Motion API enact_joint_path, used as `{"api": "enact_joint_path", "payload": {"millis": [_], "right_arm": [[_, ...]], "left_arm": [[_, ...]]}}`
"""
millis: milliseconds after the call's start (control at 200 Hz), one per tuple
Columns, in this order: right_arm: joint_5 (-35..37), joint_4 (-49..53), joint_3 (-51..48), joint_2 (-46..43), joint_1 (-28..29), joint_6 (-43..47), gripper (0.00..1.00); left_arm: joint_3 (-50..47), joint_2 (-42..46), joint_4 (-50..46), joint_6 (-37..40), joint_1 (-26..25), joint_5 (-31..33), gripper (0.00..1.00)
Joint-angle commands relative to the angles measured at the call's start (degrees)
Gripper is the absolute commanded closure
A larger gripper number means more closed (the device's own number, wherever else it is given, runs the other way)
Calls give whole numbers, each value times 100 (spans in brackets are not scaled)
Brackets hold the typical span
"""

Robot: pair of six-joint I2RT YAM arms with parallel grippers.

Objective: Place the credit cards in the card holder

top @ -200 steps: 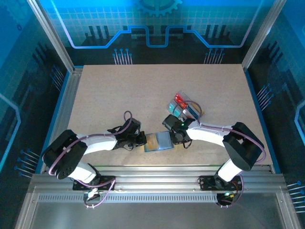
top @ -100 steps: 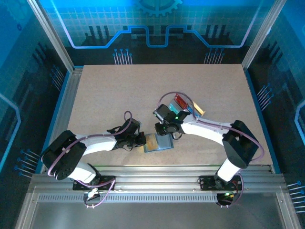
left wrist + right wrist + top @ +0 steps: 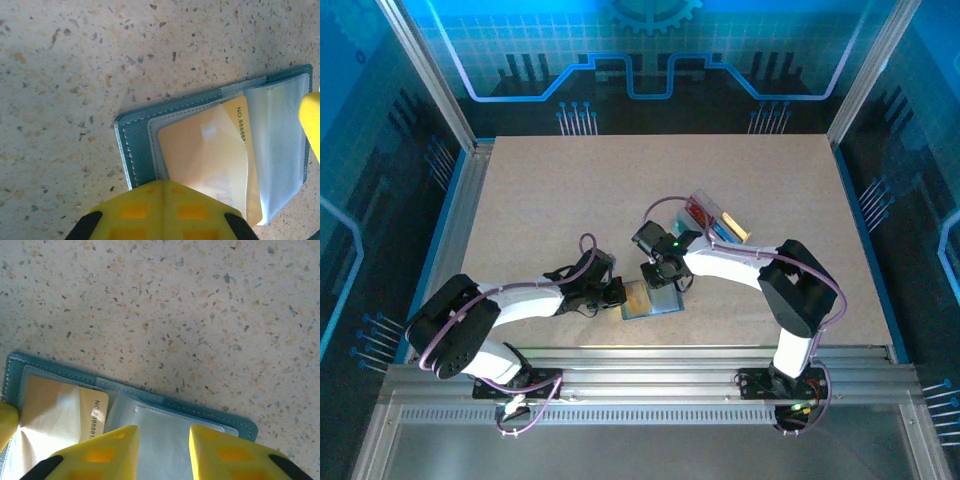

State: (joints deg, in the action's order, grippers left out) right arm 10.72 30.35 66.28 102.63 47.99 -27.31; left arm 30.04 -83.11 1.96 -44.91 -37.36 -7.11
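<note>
Left wrist view: yellow card (image 3: pixel 205 155) marked "NO 8888" in open card holder (image 3: pixel 132 145), left gripper (image 3: pixel 160 205) closed, right gripper (image 3: pixel 162 440) ajar.

In the overhead view, the speckled beige tabletop (image 3: pixel 570 200) is lit evenly and softly from above. A cool blue cast is thrown by the glowing blue panelled walls (image 3: pixel 380 150), and only faint shadows are laid beneath the white robot arms (image 3: pixel 525 298). In the wrist views the surface is rendered sharp and warm, pale glare is spread over the clear sleeves of the slate-blue folding card holder (image 3: pixel 132 145), and the yellow left fingertip (image 3: pixel 160 210) and yellow right fingertips (image 3: pixel 105 452), close to the lens, are blurred.
</note>
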Motion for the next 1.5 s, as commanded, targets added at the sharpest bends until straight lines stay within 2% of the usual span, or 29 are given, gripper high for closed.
{"api": "enact_joint_path", "payload": {"millis": [0, 420, 650, 930, 1256, 1491], "right_arm": [[131, 186, -114, 162, 18, 33, 67], [263, 330, -181, 489, 19, -27, 65], [501, 471, -347, 346, 25, -100, 61], [506, 463, -382, 572, 162, -165, 66], [135, 287, -669, 434, 231, -272, 76], [521, 638, -245, 204, 237, -77, 99]], "left_arm": [[-271, -111, -626, 105, -34, 104, 100], [-275, -111, -639, 95, -34, 121, 100], [-280, -115, -642, 86, -34, 136, 100], [-259, -159, -600, 86, -32, 120, 100], [-262, -228, -582, 108, -31, 122, 100], [-262, -302, -566, 190, -34, 113, 100]]}}
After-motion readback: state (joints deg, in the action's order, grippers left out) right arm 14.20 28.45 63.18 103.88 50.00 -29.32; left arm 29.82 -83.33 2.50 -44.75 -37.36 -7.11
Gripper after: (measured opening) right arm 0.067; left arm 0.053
